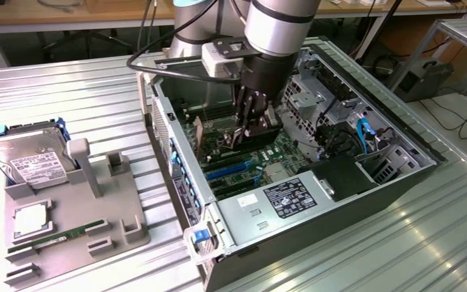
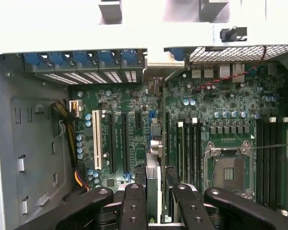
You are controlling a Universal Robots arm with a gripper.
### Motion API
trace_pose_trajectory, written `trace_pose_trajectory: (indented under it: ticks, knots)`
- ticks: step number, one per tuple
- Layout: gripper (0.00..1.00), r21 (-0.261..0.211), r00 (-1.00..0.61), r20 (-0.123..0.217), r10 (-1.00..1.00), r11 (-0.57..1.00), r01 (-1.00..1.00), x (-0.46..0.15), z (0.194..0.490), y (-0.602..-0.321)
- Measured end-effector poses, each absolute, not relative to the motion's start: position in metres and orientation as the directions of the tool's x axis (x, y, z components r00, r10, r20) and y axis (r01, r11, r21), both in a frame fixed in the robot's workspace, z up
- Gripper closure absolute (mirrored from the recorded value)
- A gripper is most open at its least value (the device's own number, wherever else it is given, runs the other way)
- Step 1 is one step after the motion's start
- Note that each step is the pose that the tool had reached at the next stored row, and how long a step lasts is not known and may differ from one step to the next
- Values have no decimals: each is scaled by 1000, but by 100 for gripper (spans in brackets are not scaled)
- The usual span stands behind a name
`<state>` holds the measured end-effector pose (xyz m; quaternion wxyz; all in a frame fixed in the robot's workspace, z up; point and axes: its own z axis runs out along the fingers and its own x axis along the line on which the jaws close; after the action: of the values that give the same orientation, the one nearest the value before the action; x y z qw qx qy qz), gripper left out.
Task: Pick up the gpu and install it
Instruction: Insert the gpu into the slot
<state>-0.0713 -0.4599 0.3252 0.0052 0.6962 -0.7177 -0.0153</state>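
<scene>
My gripper [image 1: 254,131] reaches down into the open computer case [image 1: 298,243], over the green motherboard [image 1: 242,164]. It is shut on the gpu [image 1: 262,139], a thin dark card held upright just above the board. In the wrist view the gpu [image 2: 154,148] shows edge-on as a narrow strip between the black fingers [image 2: 134,206]. It runs toward the rear slot openings, beside the black expansion slots [image 2: 116,141]. Whether its lower edge touches a slot is hidden.
A grey holder [image 1: 79,201] stands on the exterior view's left, carrying a silver hard drive [image 1: 27,161], a square chip [image 1: 31,219] and a green memory stick [image 1: 59,234]. Inside the case are the power supply [image 1: 290,198], blue cables [image 1: 363,134], the processor socket [image 2: 229,172] and a drive cage.
</scene>
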Motion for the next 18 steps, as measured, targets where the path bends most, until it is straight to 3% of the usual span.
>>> trace_pose_trajectory:
  ticks: [18]
  knots:
    - [74, 22, -18, -14, -1000, 18, -1000, -79, 294, -461]
